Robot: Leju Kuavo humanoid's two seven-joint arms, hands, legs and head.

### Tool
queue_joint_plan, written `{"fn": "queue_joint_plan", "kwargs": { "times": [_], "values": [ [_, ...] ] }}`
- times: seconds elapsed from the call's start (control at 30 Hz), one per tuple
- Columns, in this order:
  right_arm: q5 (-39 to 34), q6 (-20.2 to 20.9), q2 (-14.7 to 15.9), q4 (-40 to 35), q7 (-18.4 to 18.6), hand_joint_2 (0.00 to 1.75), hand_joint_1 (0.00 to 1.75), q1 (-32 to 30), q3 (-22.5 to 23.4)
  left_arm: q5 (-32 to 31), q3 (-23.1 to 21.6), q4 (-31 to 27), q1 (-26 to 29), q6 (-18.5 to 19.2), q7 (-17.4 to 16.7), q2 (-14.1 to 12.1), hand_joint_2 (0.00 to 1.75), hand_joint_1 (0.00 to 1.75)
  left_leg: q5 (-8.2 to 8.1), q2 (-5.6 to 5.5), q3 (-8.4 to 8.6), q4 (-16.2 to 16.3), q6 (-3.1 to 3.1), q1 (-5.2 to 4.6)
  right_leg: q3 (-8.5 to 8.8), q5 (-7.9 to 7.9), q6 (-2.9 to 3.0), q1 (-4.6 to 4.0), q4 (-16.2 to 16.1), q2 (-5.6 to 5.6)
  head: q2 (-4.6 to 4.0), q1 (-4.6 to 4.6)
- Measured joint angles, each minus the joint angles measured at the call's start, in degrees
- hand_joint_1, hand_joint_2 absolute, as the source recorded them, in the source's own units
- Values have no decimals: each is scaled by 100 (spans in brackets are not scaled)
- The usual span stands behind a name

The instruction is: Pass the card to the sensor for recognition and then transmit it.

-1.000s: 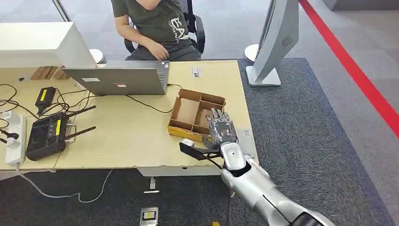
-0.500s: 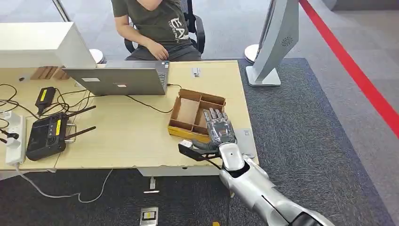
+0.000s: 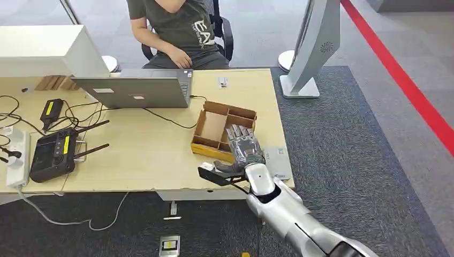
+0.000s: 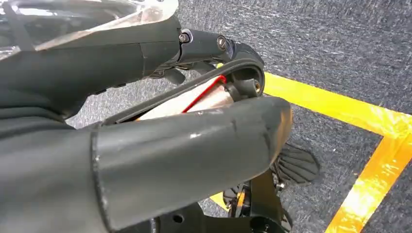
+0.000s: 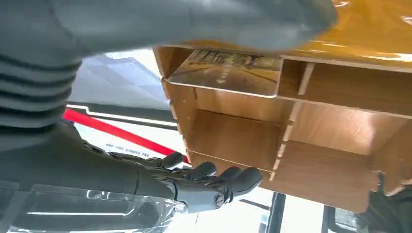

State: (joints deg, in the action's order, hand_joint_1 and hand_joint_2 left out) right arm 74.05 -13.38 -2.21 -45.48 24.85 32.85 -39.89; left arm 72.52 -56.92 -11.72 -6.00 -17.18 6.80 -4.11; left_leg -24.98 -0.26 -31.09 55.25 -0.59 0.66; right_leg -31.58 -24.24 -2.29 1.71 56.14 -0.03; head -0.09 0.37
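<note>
A brown partitioned box [image 3: 213, 127] stands near the right end of the wooden table [image 3: 139, 155]. My right hand [image 3: 245, 144] hovers over its near right compartments, fingers stretched out and holding nothing. In the right wrist view a picture card [image 5: 226, 73] lies in one compartment of the box [image 5: 233, 141], with my dark fingers [image 5: 209, 179] spread beside it and not touching it. A flat grey sensor pad [image 3: 277, 160] lies on the table just right of the hand. My left hand [image 4: 194, 155] hangs over the dark carpet, thumb and fingers apart, nothing in it.
A person [image 3: 176, 27] sits behind the table at an open laptop [image 3: 134, 91]. A black controller [image 3: 51, 152], a power strip [image 3: 16, 158] and cables lie at the left. A white stand [image 3: 310, 48] rises beyond the right edge.
My right hand has slid a little to the left over the box, uncovering more of the grey sensor pad. Nothing was picked up.
</note>
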Motion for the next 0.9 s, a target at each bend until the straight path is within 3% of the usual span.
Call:
{"fn": "queue_joint_plan", "kwargs": {
  "times": [0.67, 0.7, 0.73, 0.9],
  "values": [
    [-39, 111, -28, 0, 87, 175, 0, -3, -107, -55, 0, 0, -1, 2, -5, 0, 0, 0, 0, 0, 0, 0, 0, 0, -1, 0, 0, 0, -1, 0, 2, 0],
    [-48, 118, -18, -2, 116, 0, 0, -7, -111, -59, 0, 0, 0, 2, -4, 0, 0, 0, 0, 0, 0, 0, 0, 0, -1, 0, 0, 0, -1, 0, 2, 0],
    [-55, 120, -6, -4, 140, 175, 0, -10, -116, -63, -2, 0, 1, 2, -4, 0, 0, 0, 0, 0, 0, 0, 0, 0, -1, 0, 0, 0, -1, 0, 0, 0],
    [-61, 146, 33, -13, 238, 175, 0, -19, -125, -87, -2, 0, 1, 2, -7, 0, 0, 0, 0, 0, 0, 0, 0, 0, -1, 0, 0, 0, -1, 0, 0, 0]
  ]
}}
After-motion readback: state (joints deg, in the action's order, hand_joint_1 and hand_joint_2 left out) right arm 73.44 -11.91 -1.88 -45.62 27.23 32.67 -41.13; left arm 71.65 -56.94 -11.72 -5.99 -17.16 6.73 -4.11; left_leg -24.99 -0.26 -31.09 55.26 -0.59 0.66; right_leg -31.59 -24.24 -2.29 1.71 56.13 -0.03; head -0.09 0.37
